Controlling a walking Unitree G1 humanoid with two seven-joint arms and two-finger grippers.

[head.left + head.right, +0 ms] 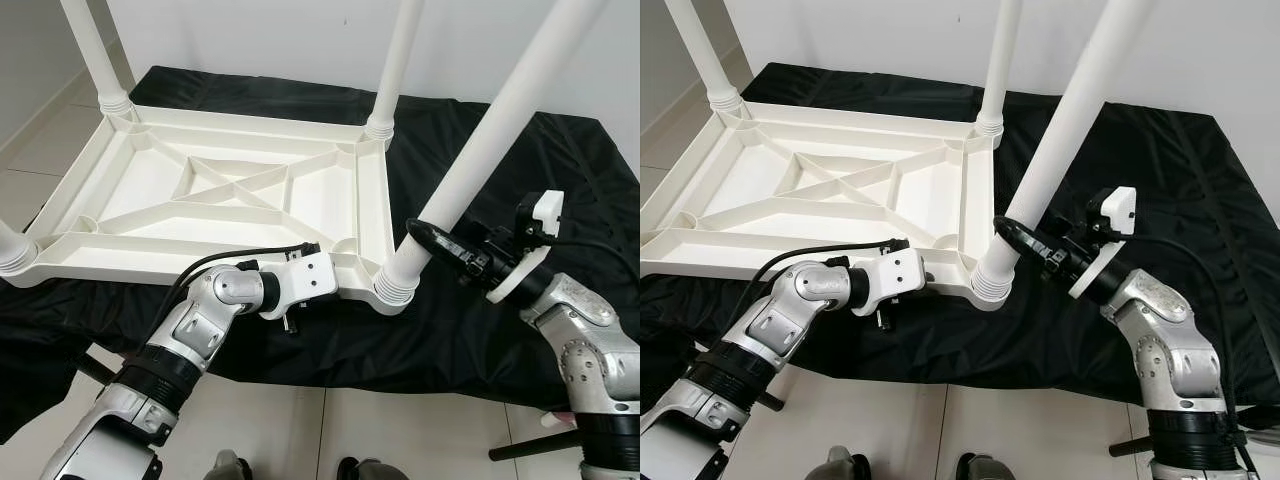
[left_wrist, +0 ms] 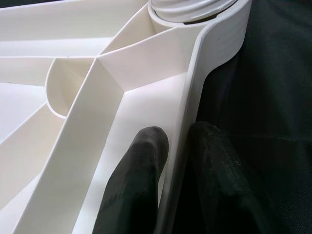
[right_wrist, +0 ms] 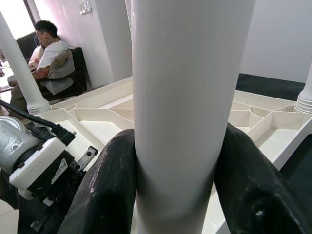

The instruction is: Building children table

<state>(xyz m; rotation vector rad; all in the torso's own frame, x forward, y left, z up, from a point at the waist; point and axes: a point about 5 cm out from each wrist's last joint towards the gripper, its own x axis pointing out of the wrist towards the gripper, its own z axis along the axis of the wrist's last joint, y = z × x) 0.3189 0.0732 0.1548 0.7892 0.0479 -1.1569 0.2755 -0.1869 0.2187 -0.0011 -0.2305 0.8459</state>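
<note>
On the black cloth (image 1: 520, 330), the tabletop (image 1: 160, 190) lies inverted — three legs seated (near-left partly cropped); your right gripper (image 3: 178, 195) jaws pinch the last leg (image 1: 480, 150), left gripper (image 2: 178, 161) jaws clamp the rim — nearly done.

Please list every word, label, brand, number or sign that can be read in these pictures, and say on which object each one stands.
There is no readable text.
Left arm's white wrist housing: a small label, too blurred to read.
White table top, white leg in the right pincer, black cloth: all plain.
Left pincer on the table rim: no marking.

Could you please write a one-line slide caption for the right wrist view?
Right gripper clasps a white table leg above the upturned tabletop.
</note>
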